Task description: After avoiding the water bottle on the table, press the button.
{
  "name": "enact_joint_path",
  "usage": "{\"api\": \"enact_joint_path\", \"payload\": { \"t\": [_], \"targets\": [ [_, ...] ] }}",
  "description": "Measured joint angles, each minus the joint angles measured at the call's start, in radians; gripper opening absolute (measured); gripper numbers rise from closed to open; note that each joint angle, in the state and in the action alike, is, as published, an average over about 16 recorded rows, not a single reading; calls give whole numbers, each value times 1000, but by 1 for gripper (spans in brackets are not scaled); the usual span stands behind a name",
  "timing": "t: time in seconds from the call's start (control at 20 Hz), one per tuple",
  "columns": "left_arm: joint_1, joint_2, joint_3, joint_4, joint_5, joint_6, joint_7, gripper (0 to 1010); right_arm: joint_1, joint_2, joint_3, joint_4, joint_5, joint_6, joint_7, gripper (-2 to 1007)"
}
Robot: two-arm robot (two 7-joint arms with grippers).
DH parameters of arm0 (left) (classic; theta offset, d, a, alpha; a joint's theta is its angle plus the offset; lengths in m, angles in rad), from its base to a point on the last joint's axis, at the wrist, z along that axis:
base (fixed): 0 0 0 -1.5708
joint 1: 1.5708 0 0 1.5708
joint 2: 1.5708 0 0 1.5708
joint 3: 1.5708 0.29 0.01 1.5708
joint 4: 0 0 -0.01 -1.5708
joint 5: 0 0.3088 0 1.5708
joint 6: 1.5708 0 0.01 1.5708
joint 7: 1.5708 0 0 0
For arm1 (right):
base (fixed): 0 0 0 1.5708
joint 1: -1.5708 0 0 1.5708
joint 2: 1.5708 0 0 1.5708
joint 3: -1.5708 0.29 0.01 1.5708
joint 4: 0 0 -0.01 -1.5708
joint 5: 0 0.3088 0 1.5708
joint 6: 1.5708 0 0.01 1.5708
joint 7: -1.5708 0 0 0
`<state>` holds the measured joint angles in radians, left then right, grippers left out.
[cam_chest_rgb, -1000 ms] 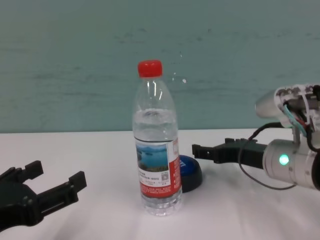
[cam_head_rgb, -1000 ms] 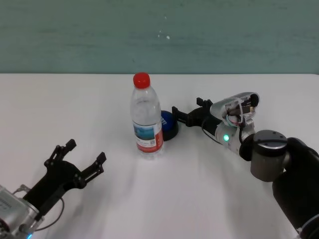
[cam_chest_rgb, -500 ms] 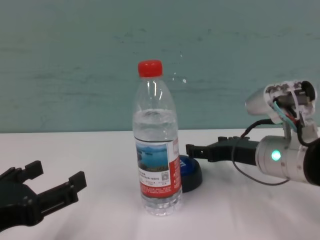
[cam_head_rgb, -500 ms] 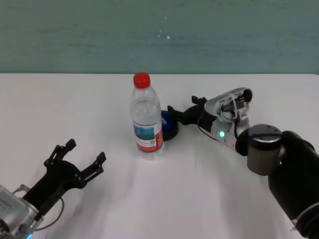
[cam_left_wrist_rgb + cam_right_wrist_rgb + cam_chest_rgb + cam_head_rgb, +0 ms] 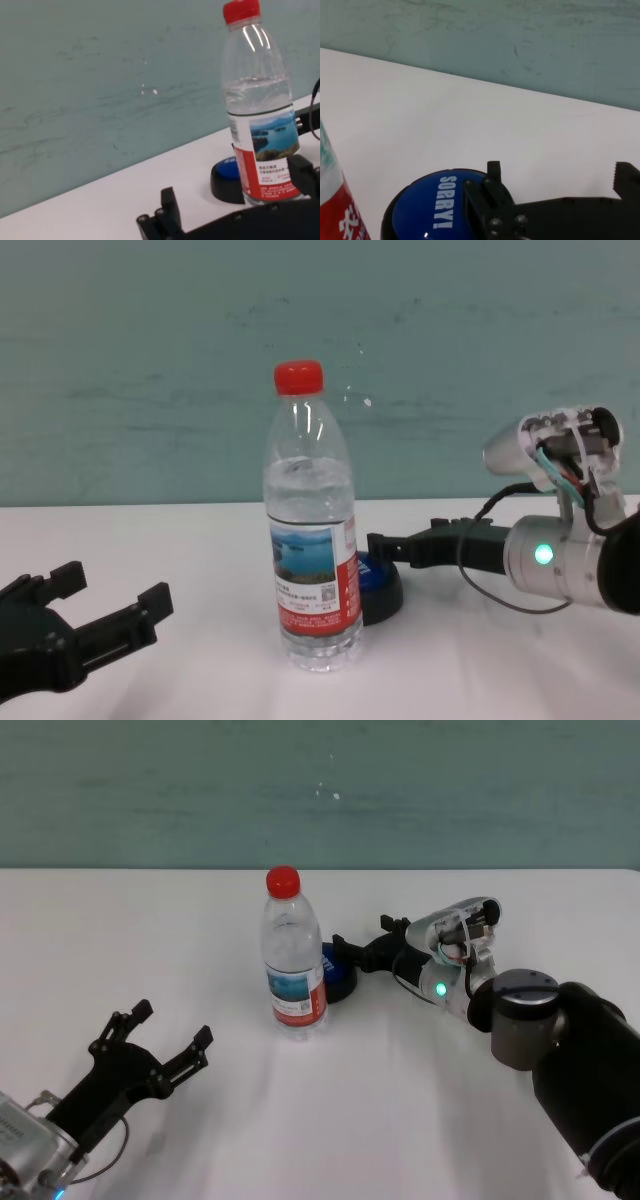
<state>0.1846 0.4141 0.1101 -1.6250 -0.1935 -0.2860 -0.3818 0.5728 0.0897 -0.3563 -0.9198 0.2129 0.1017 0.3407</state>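
Button [image 5: 338, 971] blue-domed on black base, right gripper [image 5: 352, 949] fingers spread, left gripper [image 5: 170, 1032] spread

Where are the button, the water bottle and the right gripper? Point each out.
button [image 5: 427, 207], right wrist view, on its blue dome.
water bottle [image 5: 312, 570], chest view, on its label.
right gripper [image 5: 352, 951], head view, between its fingertips.

A clear bottle [image 5: 291, 960] with a red cap stands upright on the white bench [image 5: 400, 1120]; a blue button [image 5: 338, 972] sits just behind it.
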Motion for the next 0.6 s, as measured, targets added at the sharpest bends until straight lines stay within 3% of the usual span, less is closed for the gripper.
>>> {"api": "enact_joint_path", "payload": {
  "t": [0.3,0.6],
  "targets": [
    [0,0,0,0,0,0,0,1010,-11,2,2,-16,0,3,-5,1004],
    [0,0,0,0,0,0,0,1010,-41,10,11,-68,2,5,-20,1004]
  ]
}}
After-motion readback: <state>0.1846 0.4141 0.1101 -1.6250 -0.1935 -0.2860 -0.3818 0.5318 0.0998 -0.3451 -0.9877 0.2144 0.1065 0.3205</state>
